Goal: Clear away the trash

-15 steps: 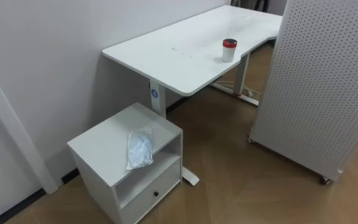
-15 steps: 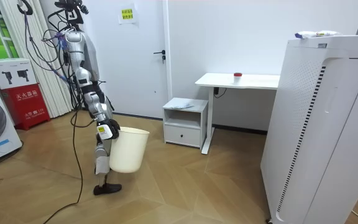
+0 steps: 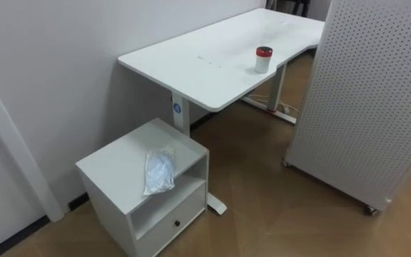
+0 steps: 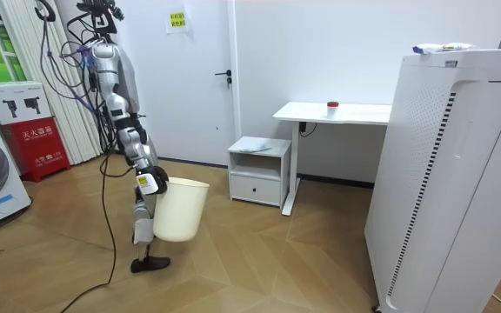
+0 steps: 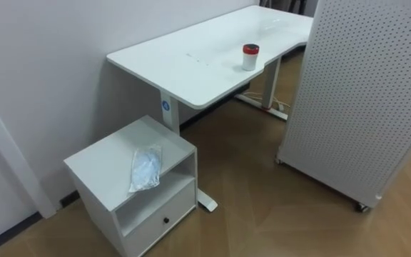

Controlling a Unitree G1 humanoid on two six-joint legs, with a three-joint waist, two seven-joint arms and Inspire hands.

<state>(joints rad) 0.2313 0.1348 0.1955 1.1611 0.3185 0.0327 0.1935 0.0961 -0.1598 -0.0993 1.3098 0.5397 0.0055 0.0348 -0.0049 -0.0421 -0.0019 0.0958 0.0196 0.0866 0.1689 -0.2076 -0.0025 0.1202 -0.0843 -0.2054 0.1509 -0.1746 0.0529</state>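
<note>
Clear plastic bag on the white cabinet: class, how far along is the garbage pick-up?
Done: nothing yet; the crumpled clear plastic bag lies untouched on the white bedside cabinet. In hand: the cream plastic bin hangs at the robot's right hand, well short of the cabinet. Left: approach, pick up the bag, bin it.

Wall notice: a yellow sheet [image 4: 177, 19], above the right hand [image 4: 149, 183] and to the room view's right of it; print too small to read.
Red box [image 4: 35, 139]: pale characters on its front, to the room view's left of the hand; not legible.
Desk leg [image 3: 182, 114]: a round blue sticker [image 3: 177, 108], well beyond the hand; mark unreadable.
Tall white unit [image 4: 459, 174]: a small label [image 4: 450, 63] near its top, far to the room view's right of the hand; unreadable.
</note>
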